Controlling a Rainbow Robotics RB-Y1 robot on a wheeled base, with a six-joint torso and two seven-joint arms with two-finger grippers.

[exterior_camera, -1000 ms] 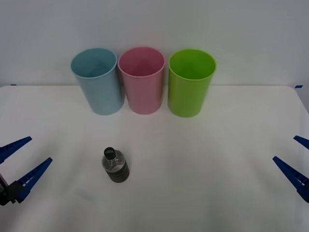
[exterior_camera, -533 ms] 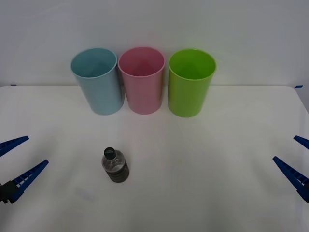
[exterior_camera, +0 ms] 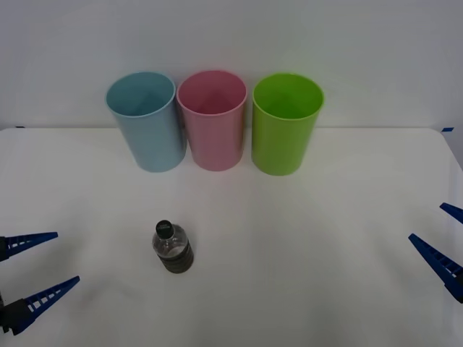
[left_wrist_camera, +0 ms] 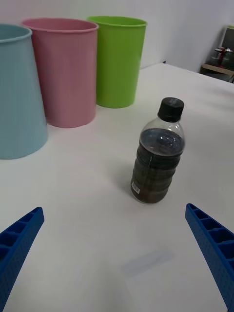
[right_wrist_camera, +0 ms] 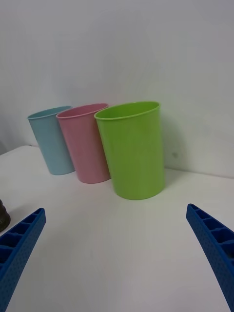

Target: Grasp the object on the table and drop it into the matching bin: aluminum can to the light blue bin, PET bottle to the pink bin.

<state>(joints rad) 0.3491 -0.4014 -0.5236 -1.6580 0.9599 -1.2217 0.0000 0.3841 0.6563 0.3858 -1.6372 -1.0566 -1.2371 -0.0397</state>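
White table (exterior_camera: pixel 304 238): PET bottle's (left_wrist_camera: pixel 157 153) dark ribbed body upright.

Left gripper (exterior_camera: pixel 29 276): two long tapered fingers, bright blue plastic, pointed tips. Ribbed sides with row of pale rectangular notches. Dark black mount block at finger base. Right gripper (exterior_camera: pixel 450 243): same blue tapered fingers, ribbed edge, pointed tips. Wrist views: finger (left_wrist_camera: pixel 17 245) surface finely dimpled, stepped square pockets along outer side; finger (right_wrist_camera: pixel 215 243) same blue texture.
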